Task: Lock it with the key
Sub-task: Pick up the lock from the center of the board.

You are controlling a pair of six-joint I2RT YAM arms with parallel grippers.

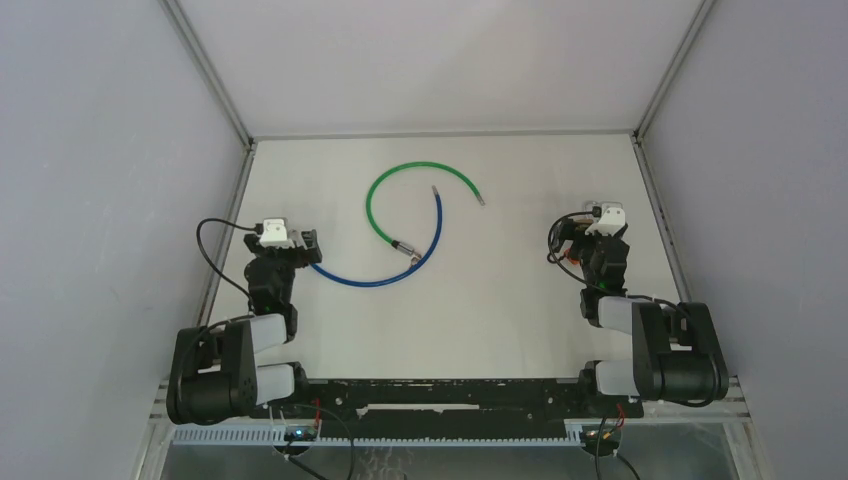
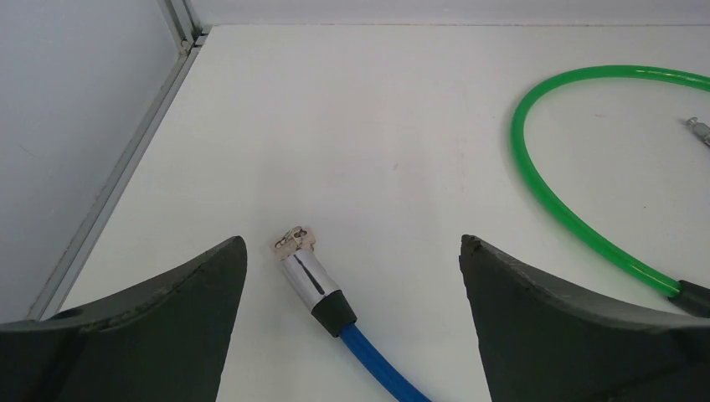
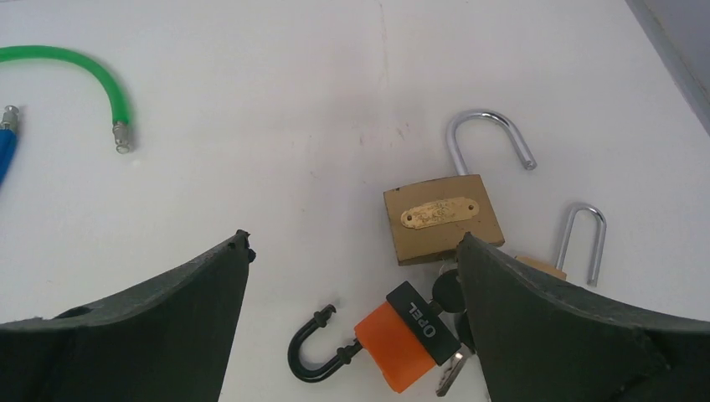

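Brass padlock, shackle open, lies at two o'clock from the wide-spread right end effector; left end effector equally wide.

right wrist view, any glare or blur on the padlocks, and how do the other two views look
Right wrist view: sharp and evenly lit, with small highlights on the shackle of the brass padlock; the lettering on the orange padlock is readable. Left wrist view: crisp, with a bright glare streak on the metal end of the blue cable. Top view: flat diffuse light, faint shadows, no blur.
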